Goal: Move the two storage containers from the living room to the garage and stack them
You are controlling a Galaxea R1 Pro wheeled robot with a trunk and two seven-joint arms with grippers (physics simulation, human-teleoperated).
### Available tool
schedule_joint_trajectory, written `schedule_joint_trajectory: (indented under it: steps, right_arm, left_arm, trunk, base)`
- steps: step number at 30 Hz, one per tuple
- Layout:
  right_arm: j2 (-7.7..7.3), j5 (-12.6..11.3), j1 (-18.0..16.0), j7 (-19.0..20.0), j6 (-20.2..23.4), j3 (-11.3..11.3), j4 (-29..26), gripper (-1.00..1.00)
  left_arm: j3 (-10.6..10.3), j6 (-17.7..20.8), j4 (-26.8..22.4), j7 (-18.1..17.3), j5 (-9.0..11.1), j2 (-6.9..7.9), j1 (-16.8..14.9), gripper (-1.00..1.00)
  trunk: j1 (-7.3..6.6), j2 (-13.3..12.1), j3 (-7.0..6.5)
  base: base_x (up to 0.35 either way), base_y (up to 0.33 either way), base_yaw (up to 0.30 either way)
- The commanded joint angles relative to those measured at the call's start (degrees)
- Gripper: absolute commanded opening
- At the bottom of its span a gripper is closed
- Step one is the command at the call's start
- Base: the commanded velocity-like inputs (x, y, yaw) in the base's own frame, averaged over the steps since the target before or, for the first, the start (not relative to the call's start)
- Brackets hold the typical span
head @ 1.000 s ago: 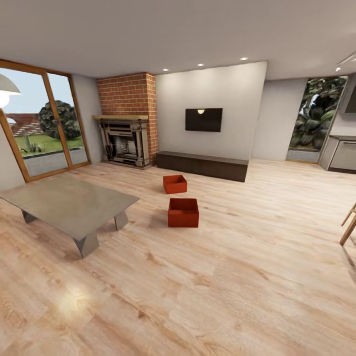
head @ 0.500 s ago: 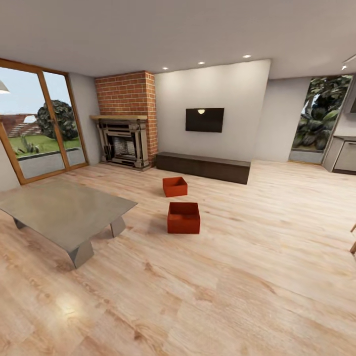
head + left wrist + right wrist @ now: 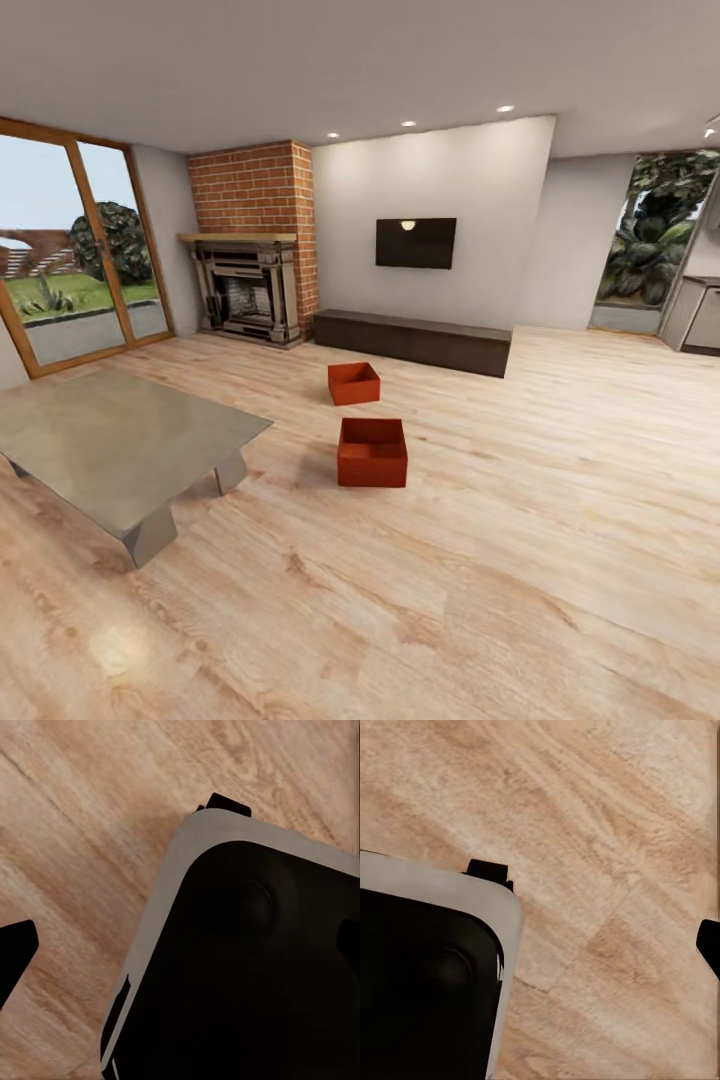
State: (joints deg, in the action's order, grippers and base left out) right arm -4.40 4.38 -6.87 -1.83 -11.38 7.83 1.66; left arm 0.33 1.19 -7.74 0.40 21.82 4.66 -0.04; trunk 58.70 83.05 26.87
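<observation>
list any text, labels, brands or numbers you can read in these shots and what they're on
None: no readable text, label, brand or number stands on anything here.
The two storage containers, near and far, have plain orange-red walls with no markings.
The wall TV is a black screen with only a lamp's reflection on it.
The robot's base, seen in both wrist views over the wood floor, is unmarked black with a grey rim.

The light wood plank floor (image 3: 520, 560) carries two open storage containers (image 3: 372, 452) (image 3: 354, 383) standing apart.
</observation>
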Motion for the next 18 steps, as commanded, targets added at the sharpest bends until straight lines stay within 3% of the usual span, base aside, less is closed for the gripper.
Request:
schedule_joint_trajectory:
  steps: [1,18]
  right_arm:
    - [0.0,0.5,-0.1,-0.2,-0.3,0.2,0.2,1.0]
    - [0.0,0.5,-0.1,-0.2,-0.2,0.2,0.2,1.0]
  left_arm:
    - [0.0,0.1,-0.1,0.0,0.2,-0.02,0.0,1.0]
    - [0.0,0.1,-0.1,0.0,0.2,0.0,0.0,1.0]
  trunk:
    - [0.03,0.0,0.06]
    - [0.03,0.0,0.06]
  base:
    - [0.322,-0.033,0.0]
    - [0.301,-0.119,0.0]
